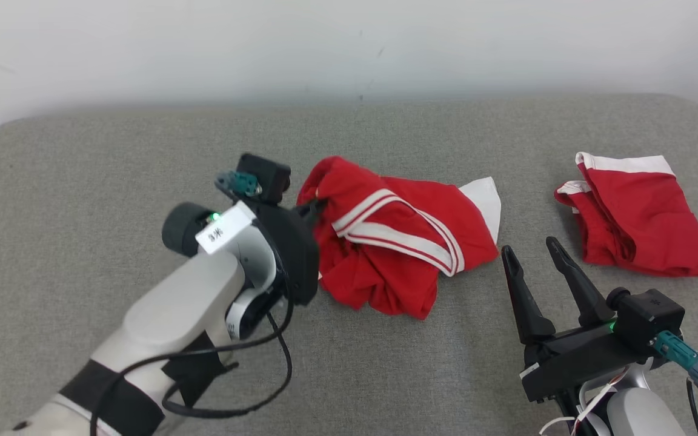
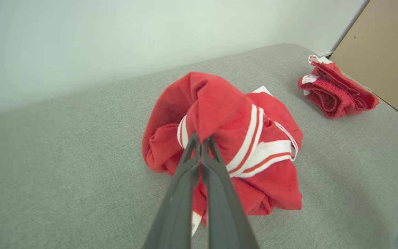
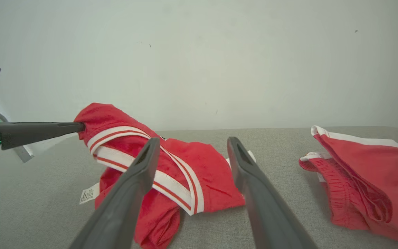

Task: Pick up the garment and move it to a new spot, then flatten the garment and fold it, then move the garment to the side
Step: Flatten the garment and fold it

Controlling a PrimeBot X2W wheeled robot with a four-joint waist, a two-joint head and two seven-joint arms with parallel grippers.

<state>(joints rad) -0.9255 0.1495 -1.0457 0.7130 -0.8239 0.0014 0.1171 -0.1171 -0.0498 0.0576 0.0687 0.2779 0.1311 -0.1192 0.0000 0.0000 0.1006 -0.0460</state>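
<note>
Left pincer (image 2: 201,140) is pinching a raised fold of the crumpled red, white-striped garment (image 1: 397,242); right pincer (image 1: 529,248), spread, is hovering just right of it; folded red garment (image 1: 640,224) is lying farther right.

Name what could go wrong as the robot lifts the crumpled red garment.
1. The left gripper pinches just a small fold of the crumpled garment; it may slip free when lifted.
2. Held at one point, the bunched cloth may hang twisted and resist flattening.
3. Swung rightward, it could snag the open right gripper or disturb the folded garment.
</note>
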